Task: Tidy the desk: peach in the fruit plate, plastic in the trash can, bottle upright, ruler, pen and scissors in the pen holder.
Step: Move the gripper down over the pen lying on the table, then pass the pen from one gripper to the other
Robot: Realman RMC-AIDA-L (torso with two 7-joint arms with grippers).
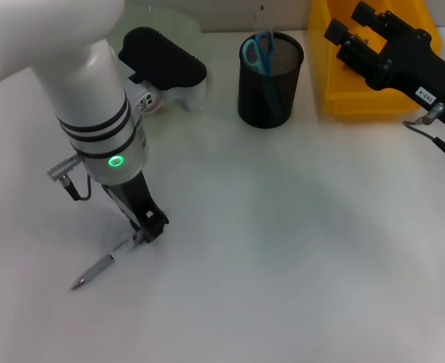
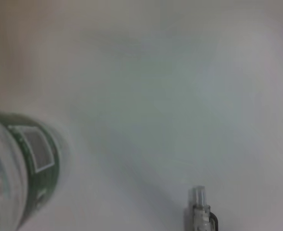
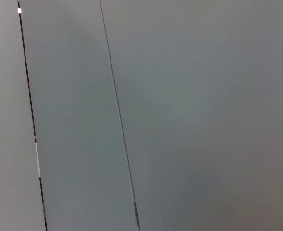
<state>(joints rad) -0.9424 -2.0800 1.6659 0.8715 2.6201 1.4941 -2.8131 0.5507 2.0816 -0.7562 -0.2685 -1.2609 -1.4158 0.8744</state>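
On the left side of the desk (image 1: 282, 249), near the front: left claw (image 1: 149, 227) down low, apparently clenched on the back end of the pen (image 1: 100, 268), with the pen slanting away toward its tip and that tip on or very close to the desk. Seen from the left wrist, the pen's clear cap end and clip, and a green-labelled bottle at the left.

Handling, as a judgement: light, stiff, slim and smooth-barrelled, so likely to swivel or slip in a pinch this far from its middle. Better held nearer mid-barrel, or else gripped firmly and carried slowly. Not fragile; no need for a gentle squeeze.

Farther back, centre: black mesh pen holder (image 1: 270, 82), upright, scissors (image 1: 258, 51) already inside. Narrow mouth, so best entered point down and near vertical.

Up at the right: right claw (image 1: 349, 24) raised over the yellow bin (image 1: 335, 83), released, idle.
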